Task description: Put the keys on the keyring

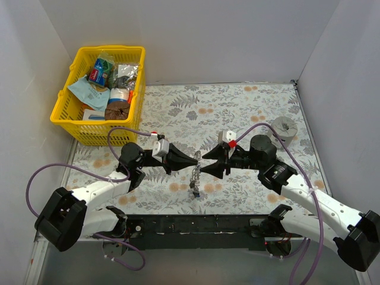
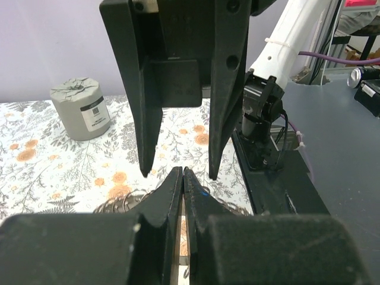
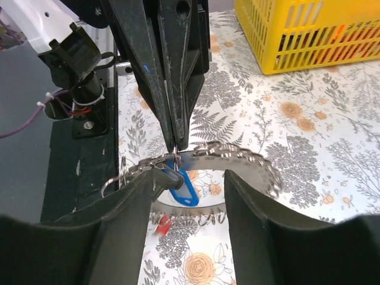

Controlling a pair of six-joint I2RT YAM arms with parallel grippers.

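The keyring [image 3: 261, 163], a large silvery ring with a beaded rim, is held above the flowered table between the two grippers. A blue key [image 3: 185, 189] hangs from it by a thin wire loop, and a red key [image 3: 161, 224] lies lower down. My left gripper [image 3: 177, 144] is shut, pinching the ring's near rim where that wire loop sits. My right gripper [image 3: 193, 175] stands open, its fingers on either side of the ring and the blue key without gripping them. From above, the left gripper [image 1: 194, 160] and right gripper [image 1: 208, 164] meet tip to tip over the keyring [image 1: 196, 173].
A yellow basket [image 1: 66, 104] full of packets stands at the back left. A squat grey cylinder [image 1: 284, 129] sits at the back right, also seen as the grey cylinder [image 2: 80, 110]. White walls enclose the table on three sides.
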